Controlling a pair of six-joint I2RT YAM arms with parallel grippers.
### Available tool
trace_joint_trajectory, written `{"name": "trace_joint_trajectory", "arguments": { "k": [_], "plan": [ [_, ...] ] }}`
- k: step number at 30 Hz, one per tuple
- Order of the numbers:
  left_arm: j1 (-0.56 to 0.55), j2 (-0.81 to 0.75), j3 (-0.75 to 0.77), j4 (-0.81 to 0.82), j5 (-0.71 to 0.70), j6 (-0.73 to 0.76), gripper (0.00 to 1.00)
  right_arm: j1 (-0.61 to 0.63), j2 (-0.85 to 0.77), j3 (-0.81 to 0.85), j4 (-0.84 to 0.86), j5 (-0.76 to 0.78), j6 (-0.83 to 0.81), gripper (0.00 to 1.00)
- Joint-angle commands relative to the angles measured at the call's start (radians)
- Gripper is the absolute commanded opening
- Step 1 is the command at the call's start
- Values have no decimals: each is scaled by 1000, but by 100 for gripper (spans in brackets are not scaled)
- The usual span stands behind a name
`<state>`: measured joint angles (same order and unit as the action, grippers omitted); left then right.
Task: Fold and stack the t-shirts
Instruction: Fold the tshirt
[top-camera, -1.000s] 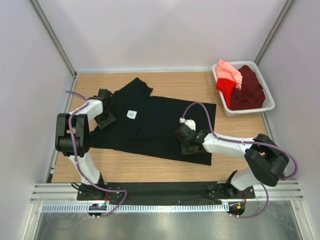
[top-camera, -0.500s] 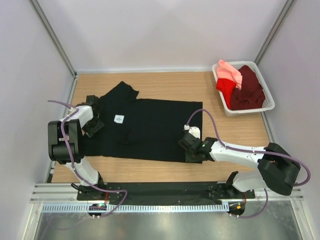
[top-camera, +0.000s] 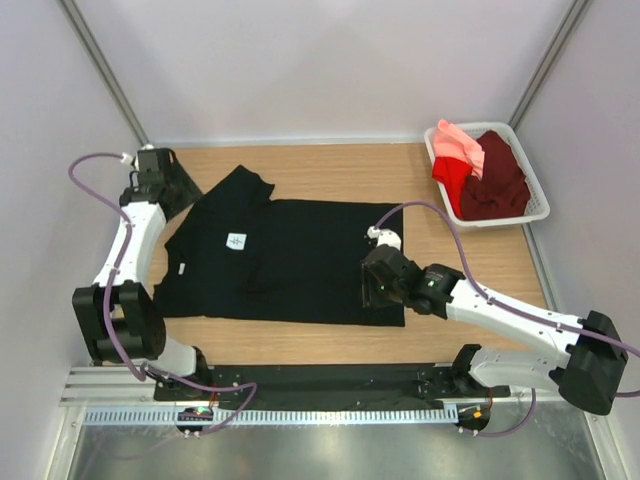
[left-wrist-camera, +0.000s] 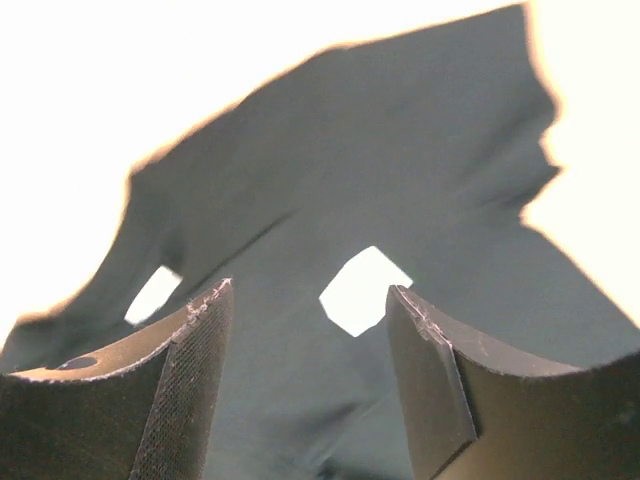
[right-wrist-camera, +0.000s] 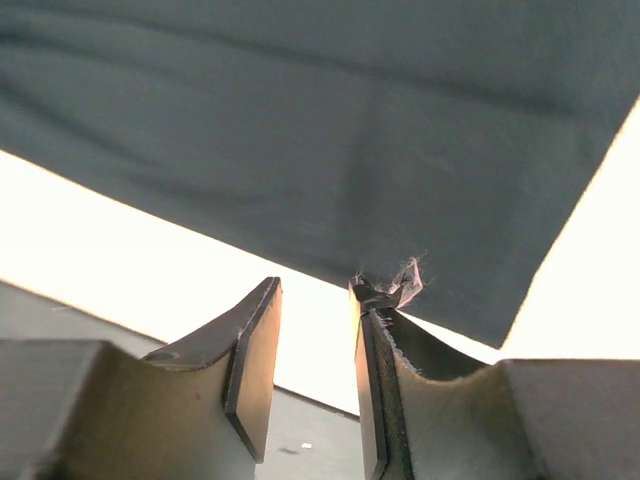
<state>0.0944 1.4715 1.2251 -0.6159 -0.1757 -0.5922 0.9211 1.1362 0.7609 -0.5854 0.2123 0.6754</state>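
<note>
While left fingers (left-wrist-camera: 195, 390) and right fingers (right-wrist-camera: 250, 370) gape empty, basket (top-camera: 500, 221) holds three shirts (top-camera: 495, 185).

You have no writing to read here. The black t-shirt (top-camera: 290, 262) carries a small white square label (top-camera: 236, 242), left of the frame's centre, with a faint dark mark too small to make out. The left wrist view shows it plain white.
</note>
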Motion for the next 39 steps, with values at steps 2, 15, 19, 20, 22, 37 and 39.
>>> {"name": "trace_joint_trajectory", "arguments": {
  "k": [2,15,19,20,22,37,39],
  "plan": [
    [5,136,167,174,249,152,65,5,-24,118,25,-47,-83,43],
    [7,708,626,173,319,288,65,4,94,273,62,6,-188,47],
    [7,858,810,166,303,301,65,4,151,287,91,13,-218,47],
    [7,886,844,156,303,292,65,1,166,301,88,21,-223,47],
    [5,967,952,142,317,282,65,2,204,316,87,25,-227,47],
    [-53,1122,1116,62,410,362,63,2,316,377,125,-39,-218,47],
    [-58,1121,1111,56,388,367,61,2,321,382,127,-40,-217,47]
  ]
}}
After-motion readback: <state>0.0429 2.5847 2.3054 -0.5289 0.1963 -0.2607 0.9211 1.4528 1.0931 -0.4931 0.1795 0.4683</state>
